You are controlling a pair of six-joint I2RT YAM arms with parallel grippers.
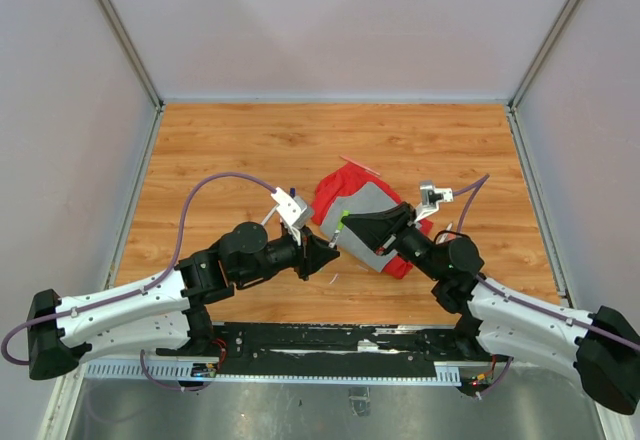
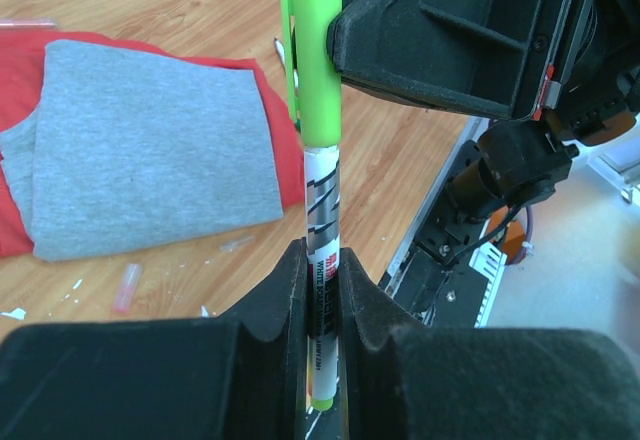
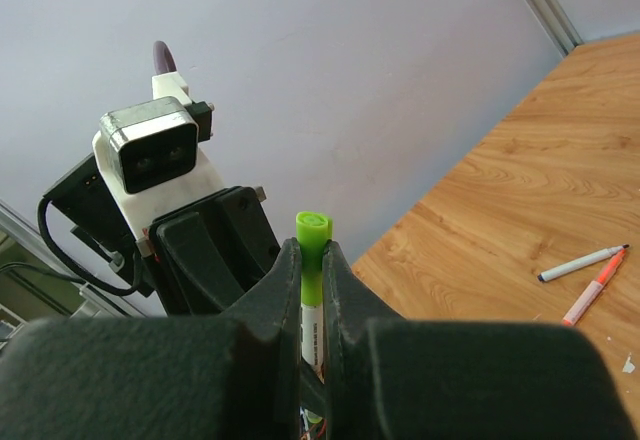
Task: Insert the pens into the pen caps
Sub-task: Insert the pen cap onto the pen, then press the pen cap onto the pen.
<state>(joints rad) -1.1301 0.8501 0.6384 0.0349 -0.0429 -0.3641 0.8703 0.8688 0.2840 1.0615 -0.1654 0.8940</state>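
A pen (image 2: pixel 322 210) with a white printed barrel and a green tail end is held above the table between both arms. My left gripper (image 2: pixel 320 265) is shut on its barrel. A bright green pen cap (image 2: pixel 318 70) covers the pen's far end, and my right gripper (image 3: pixel 312 260) is shut on that cap (image 3: pixel 313 245). In the top view the two grippers meet over the near edge of the cloth, left gripper (image 1: pixel 322 253) and right gripper (image 1: pixel 352 226), with the white barrel between them. The pen's tip is hidden inside the cap.
A red-and-grey cloth (image 1: pixel 372 222) lies on the wooden table under the right gripper. A small pink cap (image 2: pixel 126 287) rests on the wood near the cloth's edge. Two loose pens, one white (image 3: pixel 583 263) and one orange (image 3: pixel 593 300), lie on the table.
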